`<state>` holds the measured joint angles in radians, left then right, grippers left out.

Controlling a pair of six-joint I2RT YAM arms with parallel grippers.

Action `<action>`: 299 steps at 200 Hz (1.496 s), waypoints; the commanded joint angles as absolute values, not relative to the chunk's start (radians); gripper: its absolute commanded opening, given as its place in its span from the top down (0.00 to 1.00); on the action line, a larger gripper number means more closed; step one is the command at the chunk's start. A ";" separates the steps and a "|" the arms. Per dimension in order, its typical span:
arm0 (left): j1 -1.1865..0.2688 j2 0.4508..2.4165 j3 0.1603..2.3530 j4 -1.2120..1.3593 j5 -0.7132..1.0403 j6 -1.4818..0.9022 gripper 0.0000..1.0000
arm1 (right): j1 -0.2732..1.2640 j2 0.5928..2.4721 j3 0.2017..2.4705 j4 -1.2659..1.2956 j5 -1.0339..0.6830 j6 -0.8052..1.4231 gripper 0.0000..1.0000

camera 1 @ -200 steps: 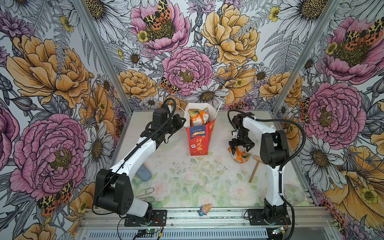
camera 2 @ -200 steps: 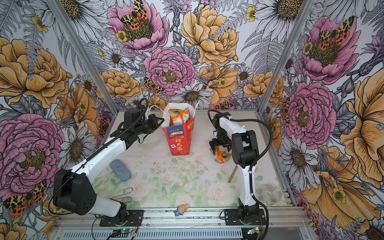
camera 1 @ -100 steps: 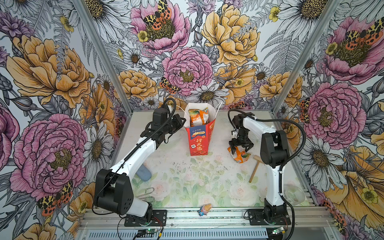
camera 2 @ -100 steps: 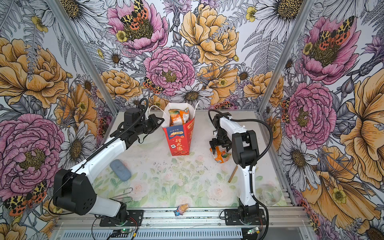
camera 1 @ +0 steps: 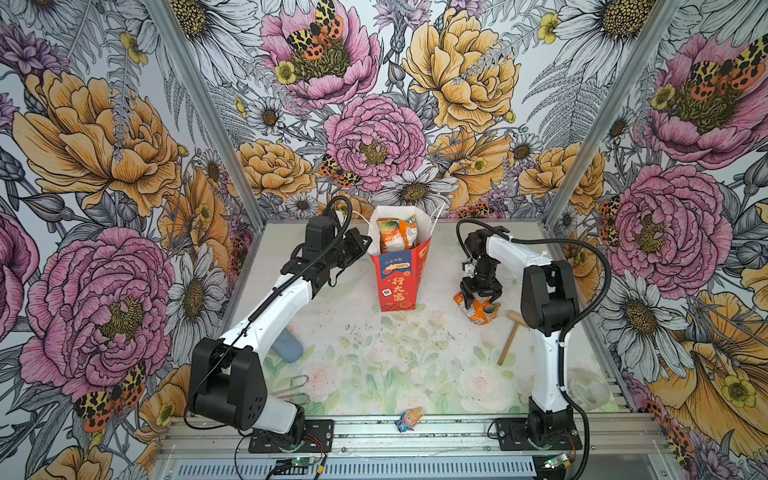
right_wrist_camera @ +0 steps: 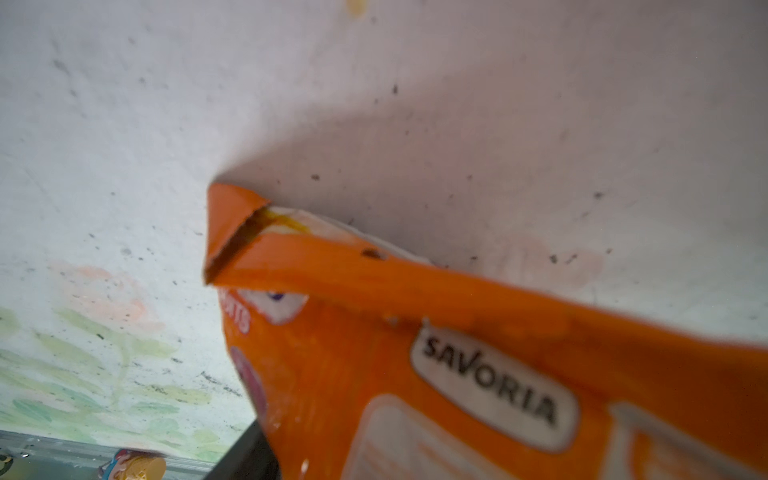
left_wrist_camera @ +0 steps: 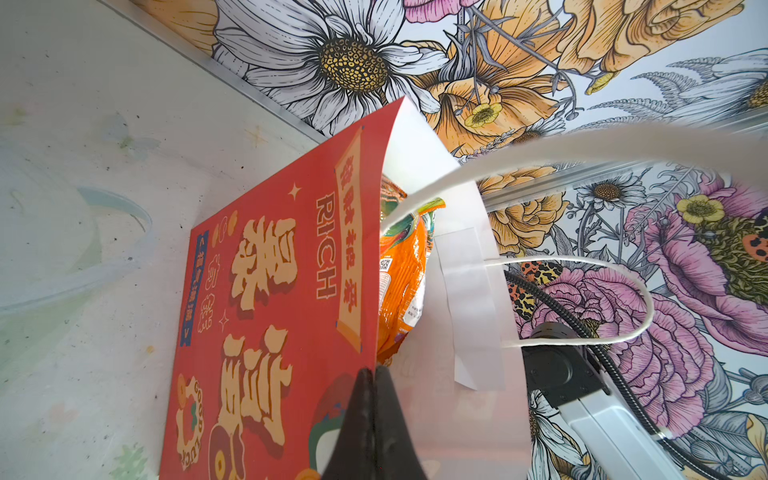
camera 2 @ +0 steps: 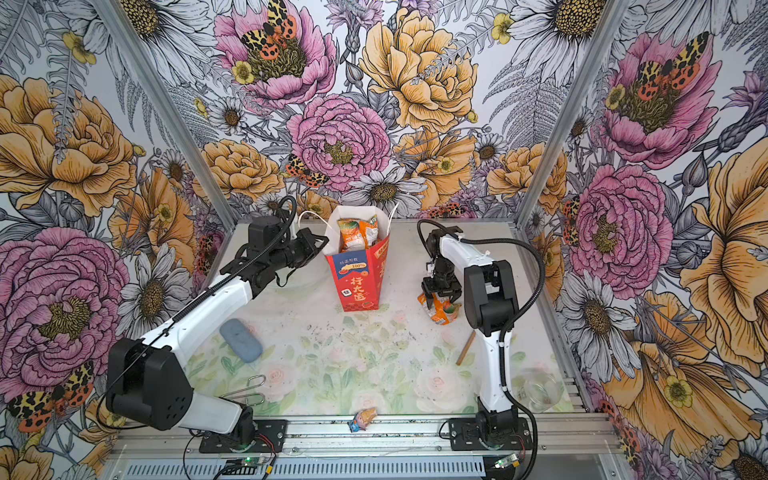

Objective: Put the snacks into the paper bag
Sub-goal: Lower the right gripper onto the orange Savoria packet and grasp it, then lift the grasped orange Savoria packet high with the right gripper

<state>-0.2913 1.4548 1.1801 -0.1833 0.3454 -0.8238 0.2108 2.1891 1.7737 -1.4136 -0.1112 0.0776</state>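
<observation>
Straddling the last loose orange packet (camera 1: 478, 313) on the surface (camera 1: 374, 353), the right pincer (camera 1: 480, 293) stands half-spread; grip uncertain. Farther back, the left pincer (left_wrist_camera: 372, 374), clamped tight, pinches the paper bag (camera 1: 399, 286) by its rim, two orange packets (camera 1: 395, 235) already inside.

The middle of the worktop (camera 1: 374, 357) lay open. Near the far edge stood the paper bag (camera 1: 399, 286), its mouth half filled by orange packets (camera 1: 392, 235). The left gripper (camera 1: 368, 243) pinched its rim on the side toward the left edge. A mallet (camera 1: 509, 338) lay beside the right arm (camera 1: 544, 291) by the right edge. A grey-blue block (camera 1: 289, 347) lay against the left arm (camera 1: 270, 307).
</observation>
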 commanded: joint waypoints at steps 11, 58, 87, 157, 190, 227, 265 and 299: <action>-0.273 1.439 1.176 -0.167 0.349 -0.824 1.00 | 0.215 2.151 1.773 -1.369 -0.129 0.087 0.41; -0.276 1.437 1.174 -0.166 0.350 -0.825 1.00 | 0.213 2.123 1.775 -1.359 -0.156 0.091 0.56; -0.274 1.435 1.174 -0.166 0.350 -0.825 1.00 | 0.211 2.109 1.775 -1.356 -0.167 0.092 0.62; -0.276 1.433 1.173 -0.165 0.347 -0.827 1.00 | 0.206 2.070 1.789 -1.348 -0.193 0.097 0.93; -0.277 1.434 1.172 -0.164 0.348 -0.827 1.00 | 0.206 2.052 1.796 -1.347 -0.198 0.098 0.97; -0.276 1.431 1.170 -0.163 0.348 -0.827 1.00 | 0.206 2.028 1.802 -1.348 -0.197 0.100 0.98; -0.275 1.429 1.168 -0.163 0.348 -0.825 1.00 | 0.200 1.975 1.837 -1.349 -0.203 0.113 1.00; -0.275 1.429 1.169 -0.163 0.350 -0.825 1.00 | 0.196 1.911 1.938 -1.365 -0.227 0.133 1.00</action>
